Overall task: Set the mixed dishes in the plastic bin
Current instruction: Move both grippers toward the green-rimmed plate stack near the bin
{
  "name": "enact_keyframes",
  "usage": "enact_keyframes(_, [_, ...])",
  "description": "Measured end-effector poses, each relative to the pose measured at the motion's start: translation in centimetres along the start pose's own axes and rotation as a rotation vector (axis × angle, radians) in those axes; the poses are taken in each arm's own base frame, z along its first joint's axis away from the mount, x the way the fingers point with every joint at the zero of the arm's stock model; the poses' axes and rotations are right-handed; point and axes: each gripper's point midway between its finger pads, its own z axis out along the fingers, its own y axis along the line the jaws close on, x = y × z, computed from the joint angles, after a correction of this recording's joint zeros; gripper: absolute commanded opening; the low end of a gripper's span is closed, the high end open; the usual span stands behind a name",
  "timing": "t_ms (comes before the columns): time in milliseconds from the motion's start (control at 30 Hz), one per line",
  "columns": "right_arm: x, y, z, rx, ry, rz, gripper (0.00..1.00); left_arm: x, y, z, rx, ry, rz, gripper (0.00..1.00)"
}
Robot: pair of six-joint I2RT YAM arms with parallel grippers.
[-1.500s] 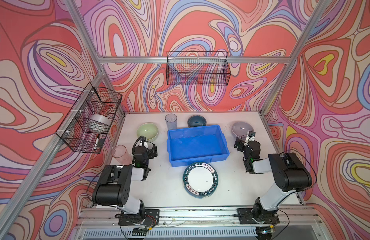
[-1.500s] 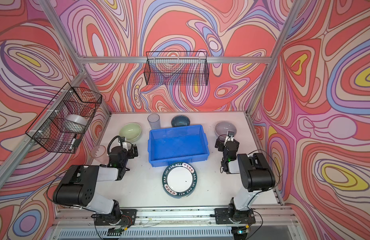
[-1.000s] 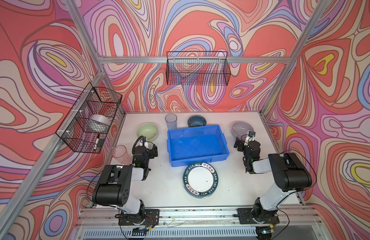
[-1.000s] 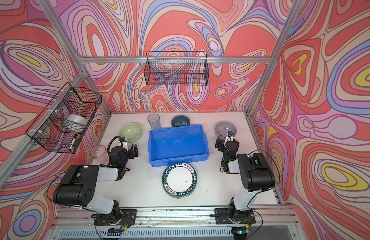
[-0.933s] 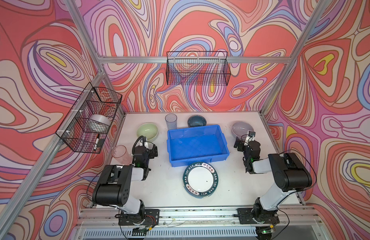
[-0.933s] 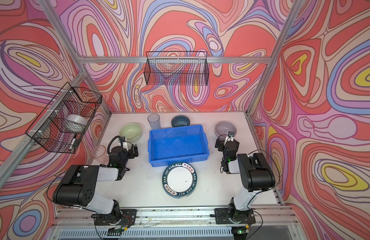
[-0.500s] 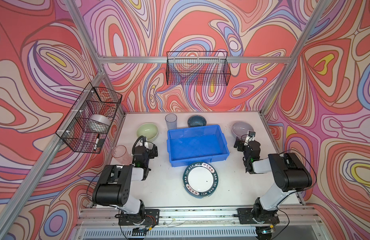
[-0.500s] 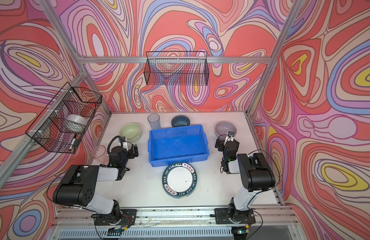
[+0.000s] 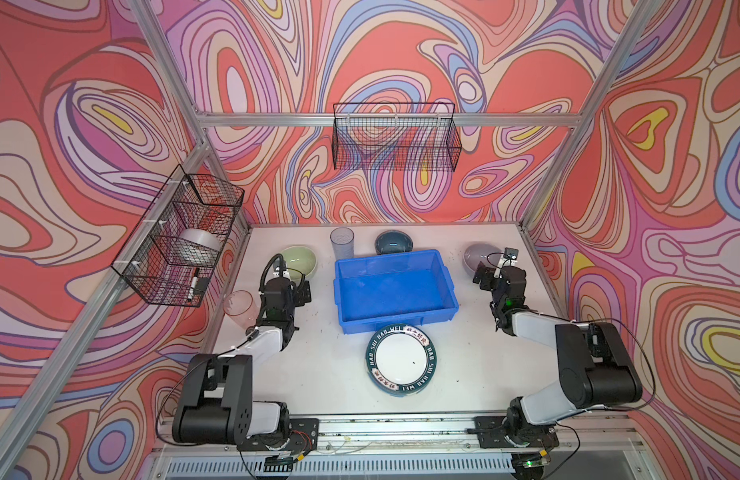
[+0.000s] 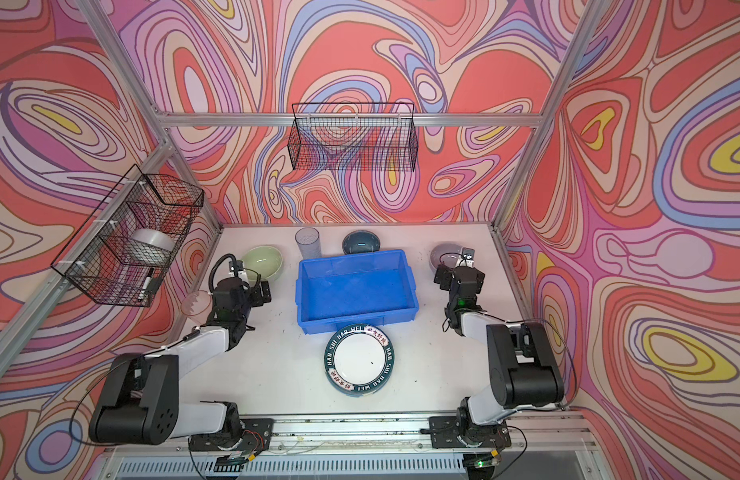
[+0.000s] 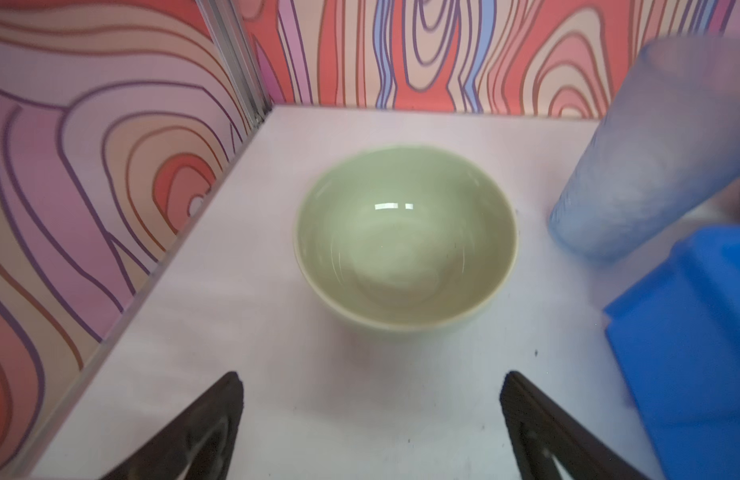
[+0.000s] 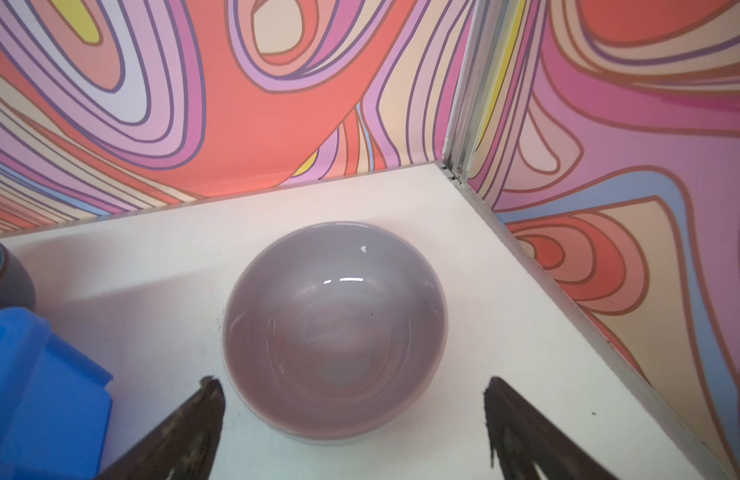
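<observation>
The blue plastic bin (image 9: 395,286) sits empty mid-table. A green-lettered plate (image 9: 401,360) lies just in front of it. Behind the bin stand a clear bluish tumbler (image 9: 342,243) and a dark blue bowl (image 9: 394,242). My left gripper (image 11: 370,376) is open, low over the table, a short way from the pale green bowl (image 11: 405,237), with a pink tumbler (image 9: 240,307) at its left. My right gripper (image 12: 353,380) is open too, its fingertips (image 12: 210,399) flanking the near rim of the lavender bowl (image 12: 335,328) without touching it.
A black wire basket (image 9: 181,245) on the left wall holds a white tape roll (image 9: 200,245) and a marker. Another wire basket (image 9: 395,141) hangs on the back wall. Patterned walls and aluminium posts close in the table on three sides.
</observation>
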Motion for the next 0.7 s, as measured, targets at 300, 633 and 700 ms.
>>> enact_keyframes(300, [-3.9,-0.2,-4.3,-0.015,0.078,0.080,0.93,-4.8,-1.1,-7.1,0.055,0.041,-0.114,0.94])
enact_keyframes(633, [-1.4,1.8,-9.6,-0.185,0.256,0.199,0.86,-3.4,-4.7,-15.2,0.313,0.276,-0.132,0.90])
enact_keyframes(700, [0.1,2.6,-10.2,-0.229,0.316,0.228,0.84,-2.0,-5.7,-16.5,0.384,0.348,-0.142,0.87])
